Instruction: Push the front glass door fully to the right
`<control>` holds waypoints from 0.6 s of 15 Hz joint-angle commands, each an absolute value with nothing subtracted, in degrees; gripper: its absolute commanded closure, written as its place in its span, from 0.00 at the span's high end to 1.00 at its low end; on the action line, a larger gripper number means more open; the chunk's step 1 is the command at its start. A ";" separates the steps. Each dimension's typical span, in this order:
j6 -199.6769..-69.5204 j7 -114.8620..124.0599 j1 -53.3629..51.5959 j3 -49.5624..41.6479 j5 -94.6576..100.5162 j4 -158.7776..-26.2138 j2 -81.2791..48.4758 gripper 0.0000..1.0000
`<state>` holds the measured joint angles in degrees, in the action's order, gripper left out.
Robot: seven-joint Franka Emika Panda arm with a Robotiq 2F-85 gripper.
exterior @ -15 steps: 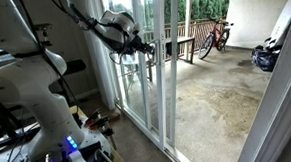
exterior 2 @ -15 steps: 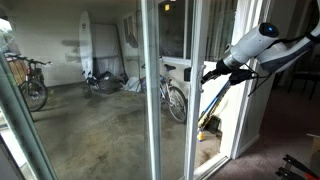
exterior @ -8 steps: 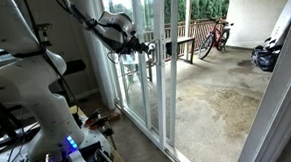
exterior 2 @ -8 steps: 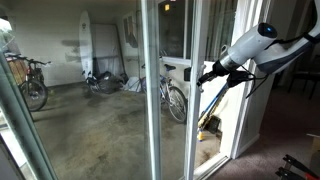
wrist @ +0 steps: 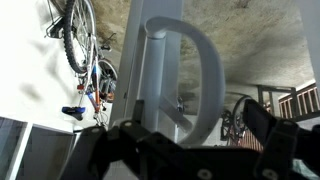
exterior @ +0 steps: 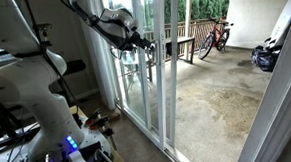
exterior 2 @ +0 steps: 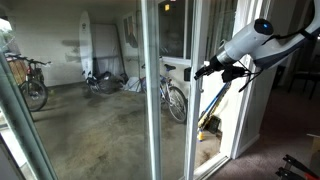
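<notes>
A: Okay, hand status?
B: Spread wide, nothing clamped. The gripper (wrist: pixel 190 128) straddles the loop handle (wrist: pixel 208 70). Its black, blocky fingers (wrist: pixel 272 130) sit at 7 and 4 o'clock in the wrist view, with the handle between them. Can't tell if either pad touches it.
A: Handle shape?
B: Smooth white D: a flat strap bowed out from a straight white upright. It runs from frame centre up toward 12 o'clock.
A: Where's the door?
B: The front glass door (exterior: pixel 156 85) is a tall clear pane in a glossy white frame, floor to ceiling. In an exterior view its upright edge (exterior 2: pixel 193 130) stands just past frame centre. The gripper (exterior 2: pixel 201 72) is right at that edge and comes in from 3 o'clock. In both exterior views the gripper (exterior: pixel 144 49) meets the frame at about handle height.
A: And the arm?
B: The arm (exterior 2: pixel 245 42) has rounded white shells and dark joints, angled down to the door from 2 o'clock.
A: What's behind the glass?
B: Rough, mottled grey concrete floor (exterior: pixel 222 102). A bicycle (exterior 2: pixel 176 98) with thin spoked wheels is just beyond the pane, at 9 o'clock of the handle zone. A long white surfboard (exterior 2: pixel 86 45) leans upright at 10 o'clock. A slatted wooden railing (exterior: pixel 183 41) is at 1 o'clock.
</notes>
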<state>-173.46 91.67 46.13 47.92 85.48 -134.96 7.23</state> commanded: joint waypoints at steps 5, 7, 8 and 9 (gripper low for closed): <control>-171.67 96.12 48.61 46.45 89.38 -130.92 2.80 1.00; -171.84 95.93 48.80 46.06 89.64 -130.43 2.07 1.00; -172.30 95.49 48.80 45.81 90.04 -130.50 1.71 1.00; -172.39 95.55 48.73 45.63 90.72 -130.44 1.54 1.00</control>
<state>-172.40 93.09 47.95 46.10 86.81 -130.66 2.90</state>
